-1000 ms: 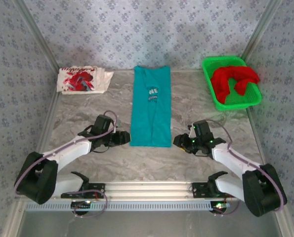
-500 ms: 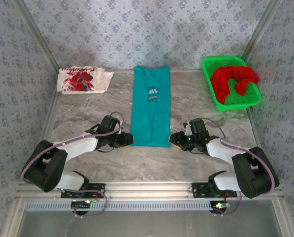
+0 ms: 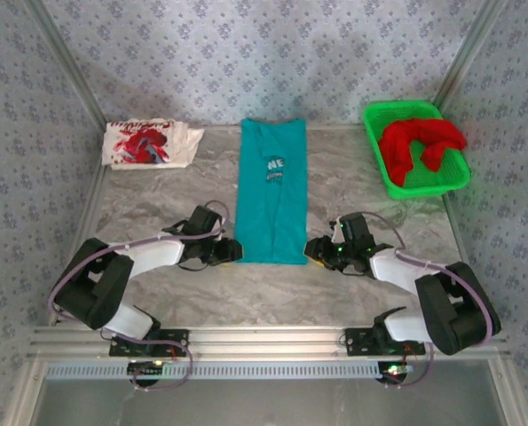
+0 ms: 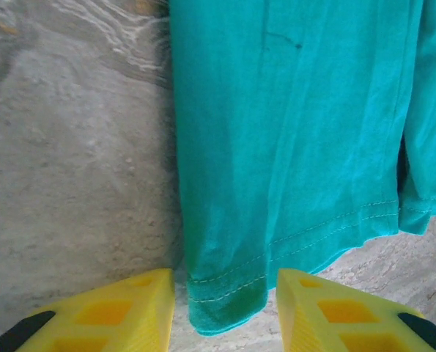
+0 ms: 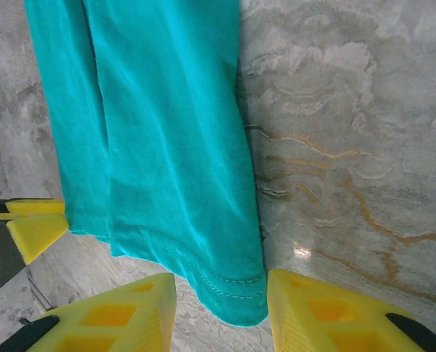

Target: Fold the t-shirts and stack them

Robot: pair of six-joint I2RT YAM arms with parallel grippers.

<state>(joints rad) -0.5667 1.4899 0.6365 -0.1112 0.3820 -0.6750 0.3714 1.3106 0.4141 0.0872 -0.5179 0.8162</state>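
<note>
- The teal shirt [image 3: 271,191] lies flat in the middle of the desk [image 3: 272,302], folded into a long narrow strip that runs from 12 to 6 o'clock, its white lettering facing up.
- The left tool [image 3: 235,251] is low on the desk at the strip's 7 o'clock corner and points toward 3 o'clock.
- In the left wrist view the left tool [image 4: 225,282] is narrowly parted. Its yellow fingers [image 4: 130,308] sit on either side of the hem corner of the teal shirt [image 4: 291,132], which lies unbunched between them.
- The right tool [image 3: 310,252] is at the strip's 5 o'clock corner and points toward 9 o'clock, facing the left one across the hem.
- In the right wrist view the right tool [image 5: 221,282] is also narrowly parted and straddles the stitched corner of the teal shirt [image 5: 166,132]. The cloth reaches just beside the finger at 5 o'clock and is not pinched.
- That view also shows the left tool's fingers [image 5: 38,231] at 9 o'clock, just beside the far hem corner.
- The white shirt [image 3: 148,144] with red print lies folded at 10 o'clock on the desk, well apart from the teal one.
- The red shirt [image 3: 419,142] lies crumpled in a green basket [image 3: 428,187] at 2 o'clock.
</note>
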